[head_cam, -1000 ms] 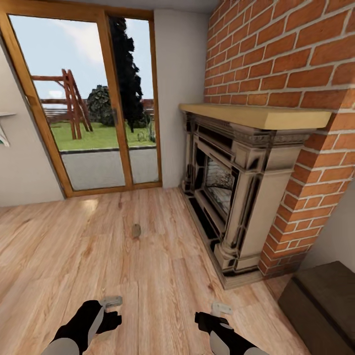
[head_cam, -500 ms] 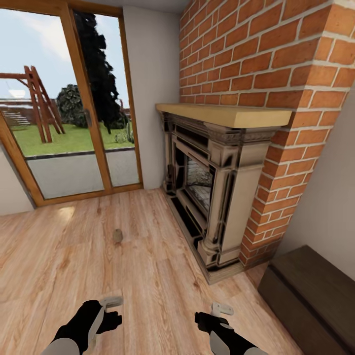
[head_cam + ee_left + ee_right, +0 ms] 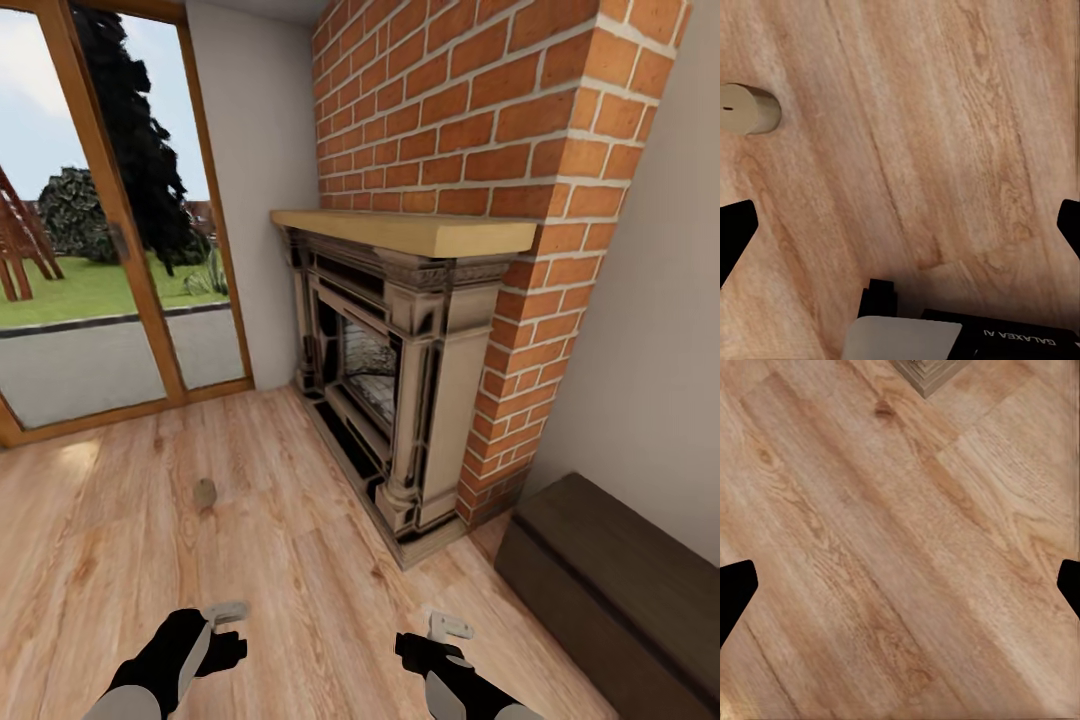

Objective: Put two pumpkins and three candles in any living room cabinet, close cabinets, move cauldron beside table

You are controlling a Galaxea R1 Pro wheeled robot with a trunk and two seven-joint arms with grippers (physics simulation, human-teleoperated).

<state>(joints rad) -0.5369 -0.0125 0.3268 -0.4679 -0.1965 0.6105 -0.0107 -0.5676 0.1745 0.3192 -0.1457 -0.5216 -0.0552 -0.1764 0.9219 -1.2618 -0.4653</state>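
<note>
- compared with the head view one second earlier, the whole picture had slid left: the fireplace, the glass door and the candle all sat further left in the picture, and much more of the cabinet showed at the near right. this was camera motion, a turn to the right, not movement of the things.
- the playground frame outside, plain a second earlier, was cut down to a sliver at the far left edge.
- both arms held the same spots in the head view across all three pictures.
- candle: small beige-grey stub alone on the wooden floor, left of the fireplace hearth, between the glass door and the left gripper, well apart from each. in the left wrist view it stood upright, flat end and wick mark facing the camera.
- cabinet: low, dark brown, flat-topped, against the pale wall at the near right, just right of the brick chimney. whether its doors were closed could not be told from this angle.
- left gripper: low over bare floor at the near left, fingers spread wide apart at opposite edges of the left wrist view, nothing between them.
- right gripper: low over bare floor at the near right, fingers likewise wide apart, holding nothing; a corner of the hearth base showed in the right wrist view.
- writing: "galaxea ai" in pale letters on the black wrist housing, seen upside down in the left wrist view. no other readable text.
</note>
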